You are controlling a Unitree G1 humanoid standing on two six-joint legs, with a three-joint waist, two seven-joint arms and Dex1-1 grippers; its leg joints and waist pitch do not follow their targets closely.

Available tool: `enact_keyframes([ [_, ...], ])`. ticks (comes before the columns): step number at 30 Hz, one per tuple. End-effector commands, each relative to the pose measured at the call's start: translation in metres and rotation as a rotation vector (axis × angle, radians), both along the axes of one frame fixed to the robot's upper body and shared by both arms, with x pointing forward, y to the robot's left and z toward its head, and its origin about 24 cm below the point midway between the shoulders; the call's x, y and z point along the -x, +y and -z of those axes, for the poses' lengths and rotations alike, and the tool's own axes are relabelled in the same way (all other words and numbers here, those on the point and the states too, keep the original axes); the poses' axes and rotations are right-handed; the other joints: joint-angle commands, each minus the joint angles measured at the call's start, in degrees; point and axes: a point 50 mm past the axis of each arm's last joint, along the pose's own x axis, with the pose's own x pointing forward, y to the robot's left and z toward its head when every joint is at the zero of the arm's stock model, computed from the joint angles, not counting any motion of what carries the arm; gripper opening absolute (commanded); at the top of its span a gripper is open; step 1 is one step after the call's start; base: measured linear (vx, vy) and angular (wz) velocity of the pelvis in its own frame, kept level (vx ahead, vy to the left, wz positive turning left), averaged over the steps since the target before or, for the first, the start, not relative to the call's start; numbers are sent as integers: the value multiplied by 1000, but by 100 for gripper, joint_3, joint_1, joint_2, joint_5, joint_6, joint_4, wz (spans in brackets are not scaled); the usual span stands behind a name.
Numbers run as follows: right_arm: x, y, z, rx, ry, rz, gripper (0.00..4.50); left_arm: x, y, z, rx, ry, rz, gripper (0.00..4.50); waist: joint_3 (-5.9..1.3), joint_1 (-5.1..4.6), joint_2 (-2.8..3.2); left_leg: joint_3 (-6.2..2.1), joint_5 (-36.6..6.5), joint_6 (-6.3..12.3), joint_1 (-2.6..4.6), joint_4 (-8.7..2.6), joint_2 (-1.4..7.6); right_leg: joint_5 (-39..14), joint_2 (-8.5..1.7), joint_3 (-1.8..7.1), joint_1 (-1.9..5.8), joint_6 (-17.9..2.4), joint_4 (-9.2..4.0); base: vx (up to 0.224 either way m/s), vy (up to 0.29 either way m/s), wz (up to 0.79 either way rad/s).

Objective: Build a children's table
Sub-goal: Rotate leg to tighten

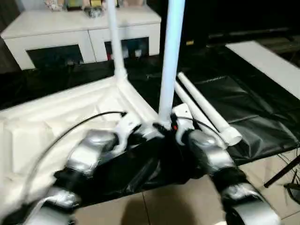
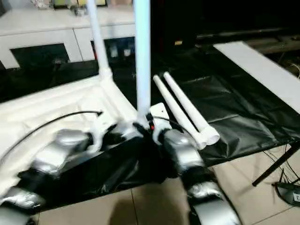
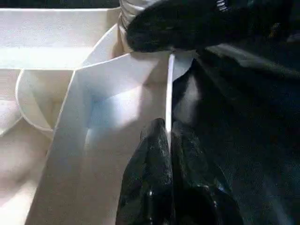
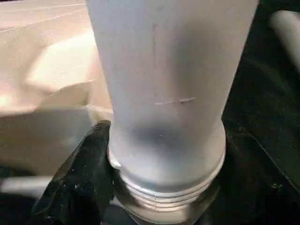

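Two white legs (image 1: 115,37) stand upright in corner sockets of the upturned tabletop (image 1: 56,117), and two more lie together on the black sheet (image 2: 234,108) just beside it. My left claw (image 3: 166,140) is clenched on the tabletop's thin edge wall. My right claw (image 4: 140,178) grasps the near leg (image 1: 169,61) at its threaded base.

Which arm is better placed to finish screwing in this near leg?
Right. The right gripper sits at the near leg's threaded base, which isn't fully seated in the socket. The left gripper is pinched on the tabletop's rim, steadying it.
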Motion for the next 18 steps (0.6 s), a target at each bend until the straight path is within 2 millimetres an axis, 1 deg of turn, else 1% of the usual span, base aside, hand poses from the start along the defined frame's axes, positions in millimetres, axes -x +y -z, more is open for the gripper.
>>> enact_keyframes([
  [1, 9, 13, 21, -68, 136, 108, 270, -7, 10, 10, -6, -8, -213, 0, -224, -9, -33, -10, -1594, -133, 16, -490, 58, -1668, -366, 215, 146, -1025, -567, 0, 0, 0],
  [2, 9, 22, 19, -63, 131, 104, 270, -9, 6, 10, -5, -17, -220, 0, -213, -12, -60, -9, -1574, -100, -7, -499, 50, -1656, -362, 207, 156, -1002, -569, 0, 0, 0],
  [3, 9, 22, 19, -63, 131, 104, 270, -9, 6, 10, -5, -17, -220, 0, -220, -10, -49, -3, -1583, -85, -6, -495, 48, -1697, -368, 208, 150, -994, -569, 0, 0, 0],
  [4, 9, 28, 18, -45, 118, 82, 270, -9, 3, 10, -4, -25, -214, 0, -225, -14, -40, -8, -1566, -60, -15, -496, 50, -1707, -376, 206, 151, -978, -575, 0, 0, 0],
  [5, 9, 36, 16, -25, 105, 47, 270, -10, 0, 9, 0, -24, -205, 0, -231, -4, -56, -9, -1508, -37, -23, -499, 55, -1641, -380, 206, 155, -962, -568, 0, 0, 0],
  [6, 10, 39, 15, -10, 95, 22, 270, -10, -1, 9, 2, -23, -199, 0, -233, 1, -50, -7, -1482, -26, -21, -503, 57, -1588, -379, 205, 159, -955, -568, 0, 0, 0],
  [7, 9, 42, 13, -7, 76, 9, 270, -9, -2, 9, 0, -19, -188, 0, -232, -2, -62, -1, -1437, -1, -32, -503, 57, -1505, -375, 205, 159, -968, -562, 0, 0, 0],
  [8, 9, 44, 10, -35, 59, -21, 326, -9, -2, 10, -4, -16, -175, 0, -232, 1, -65, 2, -1417, 15, -36, -502, 56, -1479, -378, 205, 165, -968, -562, 0, 0, 0],
  [9, 9, 45, 7, -57, 40, -39, 340, -8, 0, 10, -8, -12, -161, 0, -234, 6, -60, 6, -1396, 44, -35, -500, 60, -1443, -383, 209, 163, -971, -562, 0, 0, 0],
  [10, 7, 43, 3, -70, 11, -63, 340, -6, 3, 10, -17, -5, -141, 0, -240, 7, -45, 5, -1380, 66, -40, -501, 61, -1412, -385, 206, 169, -977, -556, 0, 0, 0],
  [12, 6, 42, 0, -73, -7, -73, 346, -6, 4, 10, -23, 0, -131, 0, -240, 2, -45, 9, -1383, 98, -42, -502, 66, -1356, -384, 205, 165, -995, -558, 0, 0, 0],
  [13, 5, 39, -3, -72, -29, -86, 376, -5, 8, 10, -28, 6, -116, 0, -254, -23, -30, -12, -1215, 106, -93, -512, 62, -1145, -383, 189, 217, -1018, -520, 0, 0, 0],
  [14, 3, 34, -5, -63, -51, -107, 376, -3, 11, 10, -34, 11, -92, 0, -258, -38, -13, -5, -1161, 114, -77, -500, 67, -988, -377, 187, 201, -1065, -515, 0, 0, 0],
  [15, 3, 31, -6, -59, -56, -119, 384, -3, 13, 10, -38, 13, -81, 0, -256, -43, -21, 2, -1162, 132, -70, -497, 66, -927, -365, 187, 201, -1099, -519, 0, 0, 0],
  [16, 2, 25, -8, -50, -67, -141, 395, -2, 16, 9, -43, 4, -55, 0, -273, -40, -34, 8, -1046, 172, -76, -480, 64, -702, -365, 190, 227, -1165, -495, 0, 0, 0],
  [17, 3, 16, -11, -35, -84, -185, 395, -1, 21, 8, -45, 7, -40, 0, -280, -26, -26, 16, -891, 231, -74, -464, 65, -428, -355, 186, 237, -1208, -482, 0, 0, 0],
  [18, 3, 16, -11, -35, -84, -185, 395, -1, 21, 8, -45, 7, -40, 0, -295, -13, -23, 23, -802, 261, -68, -450, 69, -248, -356, 186, 244, -1235, -463, 0, 0, 0],
])
